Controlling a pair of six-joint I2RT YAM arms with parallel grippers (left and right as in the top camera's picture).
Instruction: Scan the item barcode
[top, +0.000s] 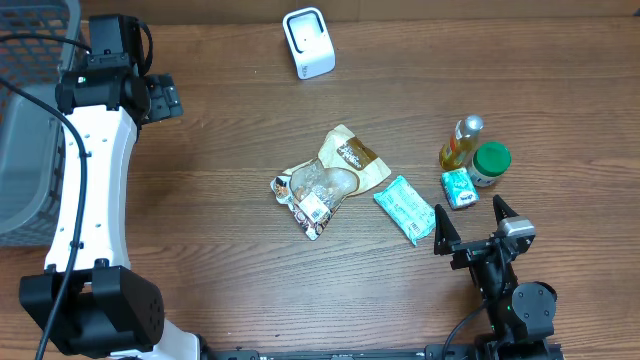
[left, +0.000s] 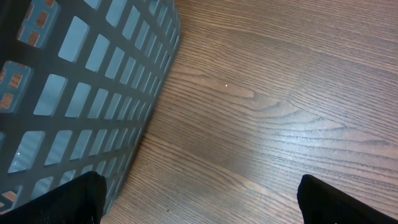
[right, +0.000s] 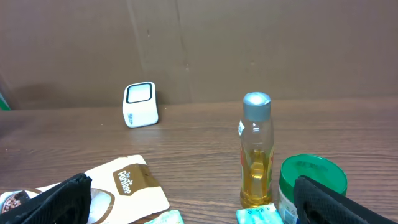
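Overhead: right gripper (top: 470, 215) sits near right, jaws wide and empty. The teal packet (top: 405, 209) lies just left of it, long axis running far-left to near-right, and the scanner (top: 308, 42) is well apart at far centre. The left gripper (top: 165, 97) is far left by the basket (top: 30, 150), so I'd judge the right arm nearer. Left wrist: jaws spread, nothing between, only basket wall and table (left: 280, 93) ahead. Right wrist: jaws apart, empty, with bottle (right: 255, 152) and green-lidded jar (right: 311, 180) just ahead right.
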